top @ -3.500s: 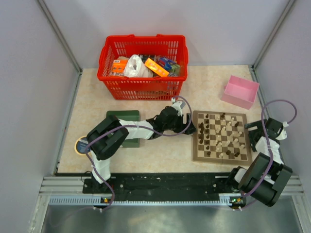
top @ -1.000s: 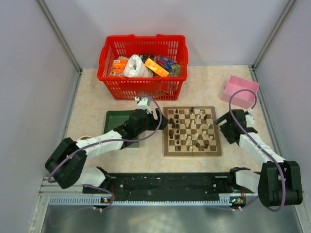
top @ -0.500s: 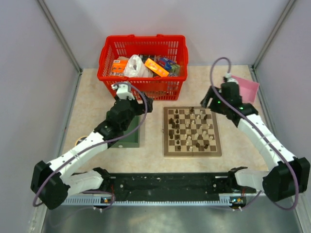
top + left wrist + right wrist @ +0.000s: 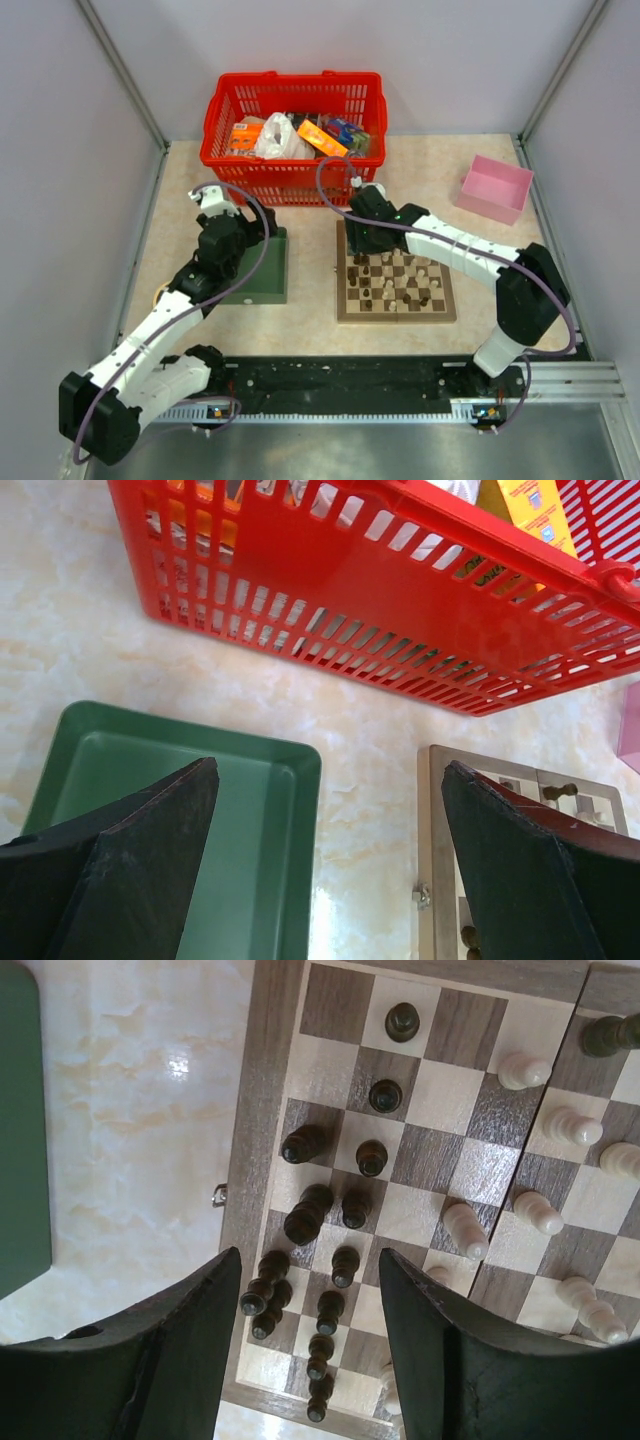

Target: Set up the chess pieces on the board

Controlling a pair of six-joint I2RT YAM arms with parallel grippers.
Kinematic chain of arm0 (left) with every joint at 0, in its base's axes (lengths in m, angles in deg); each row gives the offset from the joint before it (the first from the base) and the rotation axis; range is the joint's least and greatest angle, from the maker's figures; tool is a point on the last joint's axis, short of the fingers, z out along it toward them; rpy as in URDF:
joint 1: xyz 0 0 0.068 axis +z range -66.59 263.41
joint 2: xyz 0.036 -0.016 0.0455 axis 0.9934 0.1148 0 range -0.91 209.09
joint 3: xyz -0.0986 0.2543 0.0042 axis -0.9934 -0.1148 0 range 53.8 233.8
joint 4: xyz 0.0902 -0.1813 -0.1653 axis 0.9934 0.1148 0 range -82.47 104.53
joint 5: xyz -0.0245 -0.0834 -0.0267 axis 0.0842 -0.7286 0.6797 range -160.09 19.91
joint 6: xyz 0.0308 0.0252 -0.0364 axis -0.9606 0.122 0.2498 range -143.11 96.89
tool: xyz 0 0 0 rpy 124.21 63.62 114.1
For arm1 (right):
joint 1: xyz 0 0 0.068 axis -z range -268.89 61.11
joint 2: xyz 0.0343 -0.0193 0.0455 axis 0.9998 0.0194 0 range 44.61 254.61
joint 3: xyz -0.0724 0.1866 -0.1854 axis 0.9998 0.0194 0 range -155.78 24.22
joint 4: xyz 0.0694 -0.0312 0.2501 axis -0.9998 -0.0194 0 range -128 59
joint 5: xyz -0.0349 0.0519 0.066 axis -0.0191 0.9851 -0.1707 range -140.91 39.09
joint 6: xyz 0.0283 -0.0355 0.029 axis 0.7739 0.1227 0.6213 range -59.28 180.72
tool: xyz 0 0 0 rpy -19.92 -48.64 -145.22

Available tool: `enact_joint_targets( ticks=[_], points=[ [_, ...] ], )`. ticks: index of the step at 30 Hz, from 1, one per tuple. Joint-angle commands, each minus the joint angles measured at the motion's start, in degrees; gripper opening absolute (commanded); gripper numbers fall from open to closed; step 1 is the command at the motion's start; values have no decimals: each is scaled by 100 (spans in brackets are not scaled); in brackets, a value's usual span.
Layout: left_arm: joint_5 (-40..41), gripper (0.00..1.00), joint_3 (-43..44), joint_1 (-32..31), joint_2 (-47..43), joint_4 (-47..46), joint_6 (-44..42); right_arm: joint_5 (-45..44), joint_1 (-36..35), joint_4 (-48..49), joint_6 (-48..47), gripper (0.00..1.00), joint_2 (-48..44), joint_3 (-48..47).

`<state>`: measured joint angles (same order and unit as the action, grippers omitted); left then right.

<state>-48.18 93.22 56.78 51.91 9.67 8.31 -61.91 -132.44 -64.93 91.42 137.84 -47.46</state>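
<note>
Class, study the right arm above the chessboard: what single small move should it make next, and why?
Probably lower straight down and close on the dark piece framed between the right jaws. They stand open, holding nothing, over a jumbled dark cluster on the board, so a grasp seems to come first.

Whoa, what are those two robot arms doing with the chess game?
They are setting up a chess game. The right claw hangs open over the board, above a bunch of dark pieces, holding nothing. The dark pieces and the pale pieces stand jumbled on the squares, not in neat rows yet. The left claw is open and empty too, over the green tray beside the board.
</note>
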Motion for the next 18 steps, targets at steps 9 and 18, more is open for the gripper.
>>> enact_joint_targets(
  ticks=[9, 18],
  points=[
    [-284, 99, -127, 299, -88, -37, 75, 46, -119, -61, 50, 45, 415, -549],
    [-372, 99, -180, 404, -122, -37, 92, 37, -110, -52, 59, 39, 670, -610]
  ],
)
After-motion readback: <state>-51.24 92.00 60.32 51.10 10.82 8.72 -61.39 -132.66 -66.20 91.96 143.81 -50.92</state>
